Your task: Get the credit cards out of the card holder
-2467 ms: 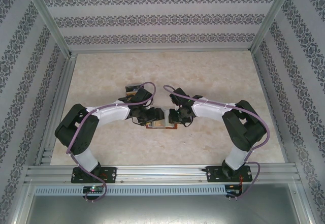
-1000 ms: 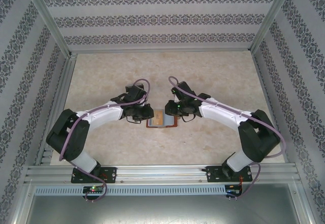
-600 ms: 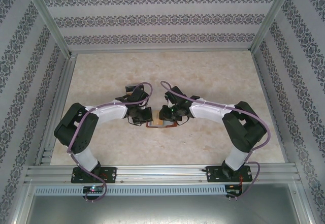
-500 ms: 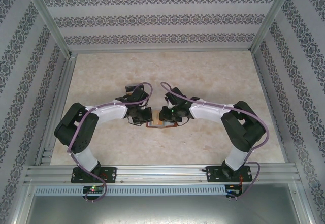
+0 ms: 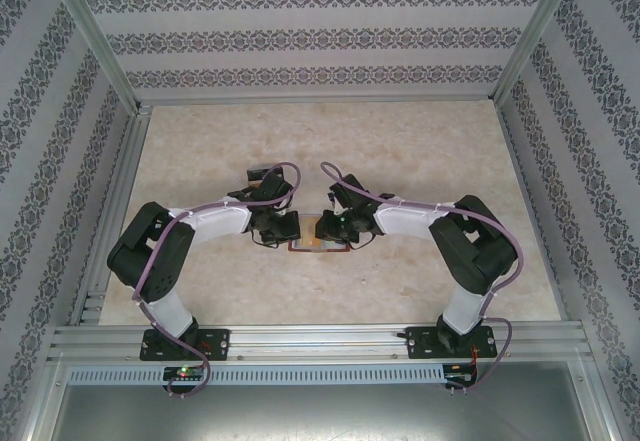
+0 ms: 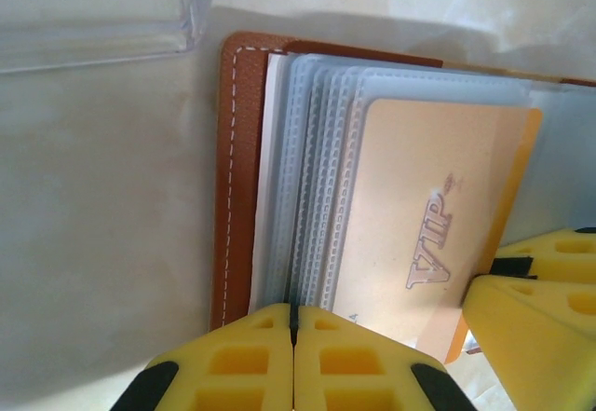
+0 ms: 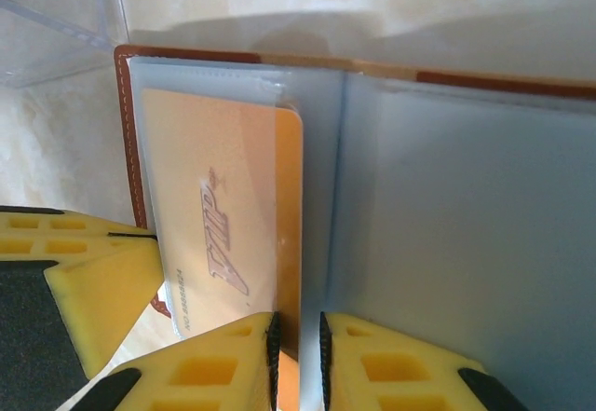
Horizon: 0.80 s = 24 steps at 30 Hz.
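Though overhead blurs it, card [image 7: 219, 234] — VIP, wrist-close

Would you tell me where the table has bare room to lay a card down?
Bare: the table's far stretch from the left gripper and right gripper to the back wall, and the near strip between card holder and front rail. Crowded: the centre, around both grippers and the clear box.

Black arms [image 5: 150, 251] with white forearm shells, looping purple cables [image 5: 287, 168], and yellow end effector fingers [image 6: 251, 332] with square recesses.
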### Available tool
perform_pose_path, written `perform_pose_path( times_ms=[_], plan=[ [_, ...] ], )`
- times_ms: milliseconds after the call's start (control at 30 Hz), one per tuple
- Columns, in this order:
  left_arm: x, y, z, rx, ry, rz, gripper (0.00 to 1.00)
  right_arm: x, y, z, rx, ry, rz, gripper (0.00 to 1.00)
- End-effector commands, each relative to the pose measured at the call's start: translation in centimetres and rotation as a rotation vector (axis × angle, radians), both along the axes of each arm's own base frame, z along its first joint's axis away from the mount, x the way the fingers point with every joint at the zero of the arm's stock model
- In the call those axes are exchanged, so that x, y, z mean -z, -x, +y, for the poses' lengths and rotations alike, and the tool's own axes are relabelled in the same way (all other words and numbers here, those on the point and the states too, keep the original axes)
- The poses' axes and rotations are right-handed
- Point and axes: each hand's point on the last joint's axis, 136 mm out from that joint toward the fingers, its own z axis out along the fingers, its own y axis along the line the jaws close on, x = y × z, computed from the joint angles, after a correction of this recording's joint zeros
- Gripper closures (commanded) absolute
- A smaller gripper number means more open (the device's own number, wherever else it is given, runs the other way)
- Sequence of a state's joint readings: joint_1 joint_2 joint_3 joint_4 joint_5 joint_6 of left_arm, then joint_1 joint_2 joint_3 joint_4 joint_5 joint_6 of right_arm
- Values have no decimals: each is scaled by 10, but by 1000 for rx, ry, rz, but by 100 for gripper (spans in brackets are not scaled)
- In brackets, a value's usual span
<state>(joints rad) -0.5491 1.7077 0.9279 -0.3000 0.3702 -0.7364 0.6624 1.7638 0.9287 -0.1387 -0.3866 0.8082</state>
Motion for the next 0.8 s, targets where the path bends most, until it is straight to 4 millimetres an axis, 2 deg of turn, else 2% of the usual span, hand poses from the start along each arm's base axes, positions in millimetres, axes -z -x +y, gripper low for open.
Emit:
perform_pose_path(
  times_ms=[0,67,200,233,533,767],
  plan=[
    [12,6,6,4,-35,52,93,5,-1,2,16,-39,23,79],
    [12,7,6,4,-35,53,93,6,-2,0,21,-43,27,82],
    [11,6,5,4,-33,53,93,5,-1,-1,22,-55,25,99],
    [11,6,6,1,-38,54,93,4,-2,-2,25,-56,24,100],
    [15,8,13,-13,-75,65,95,2,-2,-26,64,-44,13,100],
    [16,9,12,-12,-68,71,96,2,0,-27,62,-49,18,100]
  ],
)
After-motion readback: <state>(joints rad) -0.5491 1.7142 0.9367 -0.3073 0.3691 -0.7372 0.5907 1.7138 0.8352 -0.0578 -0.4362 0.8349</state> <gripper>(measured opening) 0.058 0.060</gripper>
